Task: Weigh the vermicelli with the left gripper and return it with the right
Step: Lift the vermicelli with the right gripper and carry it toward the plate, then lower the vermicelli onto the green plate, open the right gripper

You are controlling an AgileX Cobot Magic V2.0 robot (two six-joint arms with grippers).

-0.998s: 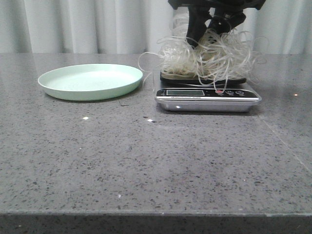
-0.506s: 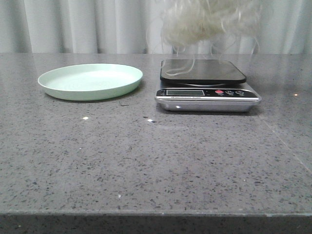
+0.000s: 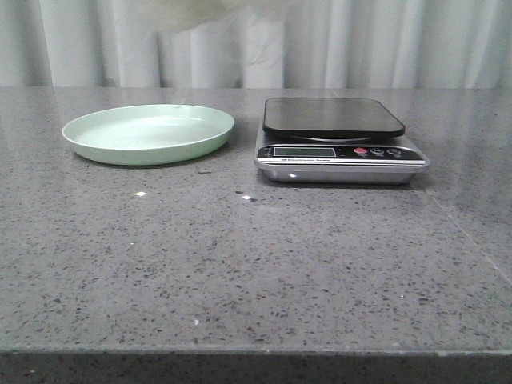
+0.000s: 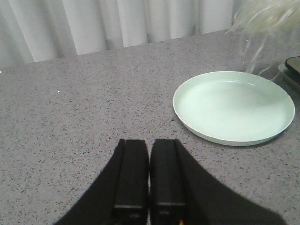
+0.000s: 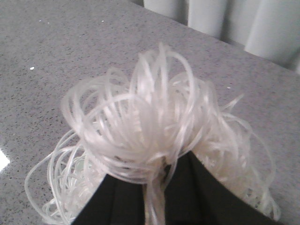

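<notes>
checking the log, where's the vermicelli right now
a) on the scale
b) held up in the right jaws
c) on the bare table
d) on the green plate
b: the right wrist view shows the right gripper shut on the vermicelli above the table, while the scale and plate are bare in the front view.

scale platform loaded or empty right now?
Empty. The scale shows a bare black platform in the front view; the vermicelli hangs clamped in the right gripper, above the table.

Soft, even light; the vermicelli [image 5: 150, 126] is motion-blurred, with small glints on the table [image 3: 240, 264].
</notes>
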